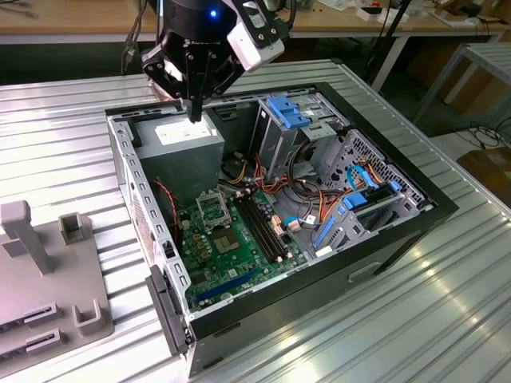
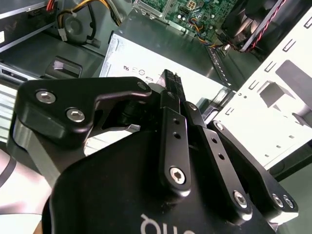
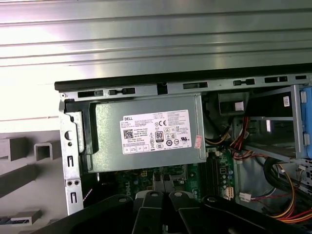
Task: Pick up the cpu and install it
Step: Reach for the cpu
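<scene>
My gripper (image 1: pixel 194 112) hangs over the power supply (image 1: pixel 172 136), jaws clenched together; no cpu sits between them. Transit step, I judge. The socket (image 1: pixel 211 209) demands square alignment.

Exterior view: off-arm cam, high & set back from the PSU (image 1: pixel 188 142), looking down at a slant over the whole open PC case (image 1: pixel 128 163) & table (image 1: pixel 447 311); PSU lies at the case's far end. First wrist view: above the PSU (image 3: pixel 146 131), facing almost straight down on its label, fairly near. Second wrist view: v. close behind the gripper (image 2: pixel 170 77), sighting along it to the PSU (image 2: pixel 141 56). All 3 share the PSU & the motherboard (image 1: pixel 227 247) next to it.
</scene>
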`<action>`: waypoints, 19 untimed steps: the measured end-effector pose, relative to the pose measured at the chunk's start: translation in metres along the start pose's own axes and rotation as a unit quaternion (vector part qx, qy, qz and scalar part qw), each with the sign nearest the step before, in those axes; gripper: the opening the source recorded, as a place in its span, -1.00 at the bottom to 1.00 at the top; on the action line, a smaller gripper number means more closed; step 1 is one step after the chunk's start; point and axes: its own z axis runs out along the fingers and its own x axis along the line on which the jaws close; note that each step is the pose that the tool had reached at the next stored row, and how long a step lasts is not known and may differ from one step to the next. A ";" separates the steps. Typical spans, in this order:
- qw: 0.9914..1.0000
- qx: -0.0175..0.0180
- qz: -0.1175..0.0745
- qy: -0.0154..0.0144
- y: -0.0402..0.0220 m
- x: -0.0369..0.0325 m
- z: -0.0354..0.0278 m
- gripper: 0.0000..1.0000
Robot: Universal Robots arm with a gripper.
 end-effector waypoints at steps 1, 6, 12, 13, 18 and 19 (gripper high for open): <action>1.000 0.000 0.000 0.000 0.0000 0.0003 0.0000 -0.79; 1.000 0.000 0.000 0.000 -0.0001 0.0019 -0.0001 -0.79; 1.000 0.000 0.000 0.000 -0.0003 0.0036 -0.0001 -0.79; 1.000 0.000 0.000 0.000 -0.0003 0.0040 -0.0001 -0.79; 1.000 0.000 0.000 0.000 -0.0004 0.0054 -0.0002 -0.79; 1.000 0.000 0.000 0.000 -0.0004 0.0057 -0.0001 -0.79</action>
